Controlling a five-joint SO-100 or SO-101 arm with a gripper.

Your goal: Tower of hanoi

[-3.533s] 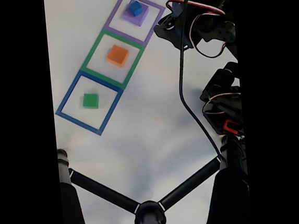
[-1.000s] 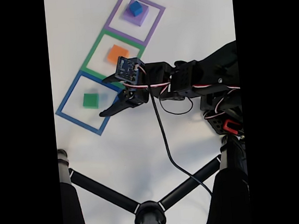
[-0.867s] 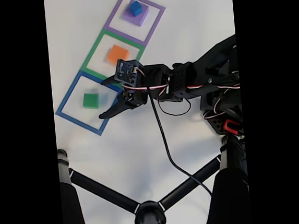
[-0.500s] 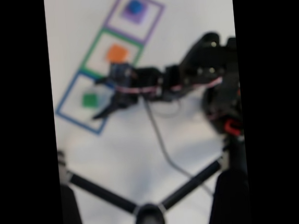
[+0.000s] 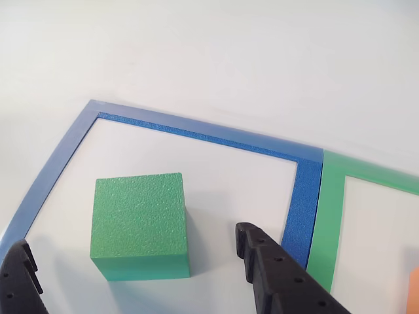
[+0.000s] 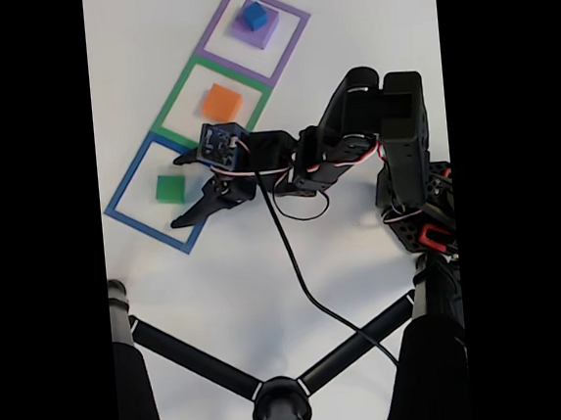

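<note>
A green cube [image 5: 139, 226] [image 6: 170, 188] sits inside the blue square outline [image 5: 196, 135] [image 6: 129, 219]. My gripper [image 5: 131, 237] [image 6: 177, 192] is open around it. In the other view, one black finger [image 5: 278, 278] stands right of the cube and the other fingertip [image 5: 19, 278] stands left of it, neither touching. An orange cube [image 6: 221, 102] lies in the green outline [image 6: 174, 98] [image 5: 322, 222]. A small blue cube [image 6: 255, 15] rests on a flat purple block [image 6: 259, 34] in the purple outline [image 6: 287, 55].
In the fixed view, black tripod legs [image 6: 190, 355] cross the near part of the white table. The arm's base [image 6: 420, 208] stands at the right, with a black cable [image 6: 295, 268] trailing toward the tripod. An orange edge [image 5: 414, 291] shows at the other view's right border.
The arm swung from the back right down to the blue outline. The open gripper moved left until its fingers flank the green cube. The cubes have not moved.
</note>
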